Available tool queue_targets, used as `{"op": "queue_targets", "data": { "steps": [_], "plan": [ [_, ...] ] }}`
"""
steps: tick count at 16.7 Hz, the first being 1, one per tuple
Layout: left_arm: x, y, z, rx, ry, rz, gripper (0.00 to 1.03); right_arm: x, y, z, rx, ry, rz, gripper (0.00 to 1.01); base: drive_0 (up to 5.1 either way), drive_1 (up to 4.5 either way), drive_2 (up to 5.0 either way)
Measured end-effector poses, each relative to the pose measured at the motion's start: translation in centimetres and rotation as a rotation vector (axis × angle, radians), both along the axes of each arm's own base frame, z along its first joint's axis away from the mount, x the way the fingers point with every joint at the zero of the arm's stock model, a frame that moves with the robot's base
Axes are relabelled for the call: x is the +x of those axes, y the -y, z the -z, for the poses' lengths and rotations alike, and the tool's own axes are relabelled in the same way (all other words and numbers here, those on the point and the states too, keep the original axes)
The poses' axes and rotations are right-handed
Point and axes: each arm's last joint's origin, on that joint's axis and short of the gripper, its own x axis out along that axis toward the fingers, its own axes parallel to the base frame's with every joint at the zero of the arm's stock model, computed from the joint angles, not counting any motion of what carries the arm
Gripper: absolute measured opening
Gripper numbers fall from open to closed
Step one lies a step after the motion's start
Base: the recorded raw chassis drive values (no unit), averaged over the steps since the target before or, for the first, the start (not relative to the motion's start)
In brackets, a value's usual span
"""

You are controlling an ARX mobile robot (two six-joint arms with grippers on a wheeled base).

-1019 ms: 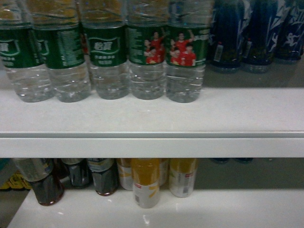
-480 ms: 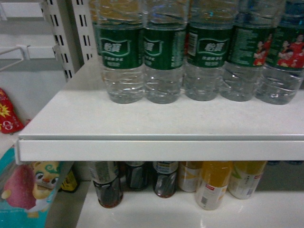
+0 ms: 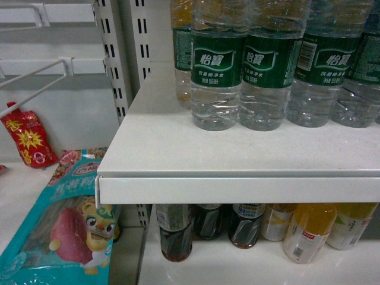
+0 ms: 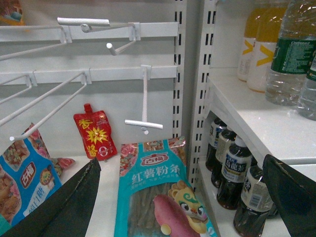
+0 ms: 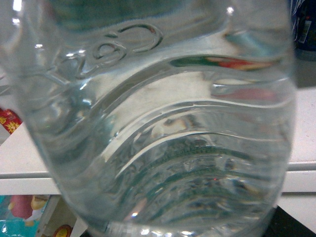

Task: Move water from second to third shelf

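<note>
Your open room is the front strip of the shelf (image 3: 178,151), bare up to its edge. Behind it the water bottles (image 3: 218,65) stand touching in a row, no gap between them. Below, dark bottles (image 3: 176,231) and yellow bottles (image 3: 309,231) crowd the lower shelf. Left, wire hooks (image 4: 143,123) jut outward.

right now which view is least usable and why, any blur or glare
Right wrist view: a water bottle fills the frame, refracting everything behind it, with small glints. Head view: soft, dim, but the green labels are readable. Left wrist view: sharpest, though the left end effector's dark fingers block the lower corners.
</note>
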Motion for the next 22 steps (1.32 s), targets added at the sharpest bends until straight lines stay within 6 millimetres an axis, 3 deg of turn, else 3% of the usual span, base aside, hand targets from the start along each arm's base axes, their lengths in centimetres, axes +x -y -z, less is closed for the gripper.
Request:
{"op": "queue_targets", "data": {
  "steps": [8, 13, 18, 22],
  "plan": [
    [0.0, 0.0, 0.0, 0.000, 0.001, 0.003, 0.98, 0.0, 0.0, -0.1, -0.001, 0.010, 0.007, 0.40, -5.0, 2.49, 2.5],
    [0.0, 0.0, 0.0, 0.000, 0.001, 0.003, 0.98, 0.2, -0.5, -1.8, 0.000, 0.112, 0.229, 0.40, -5.0, 2.49, 2.5],
    [0.0, 0.0, 0.0, 0.000, 0.001, 0.003, 0.98, 2.9, -3.3, -3.1, 0.013, 0.009, 0.024, 0.40, -2.0, 1.00, 1.0],
    [0.0, 0.0, 0.0, 0.000, 0.001, 0.003, 0.98, 6.1, -4.4, -3.7, 0.008, -0.069, -0.020, 0.40, 0.0, 0.00, 0.0]
  ]
}}
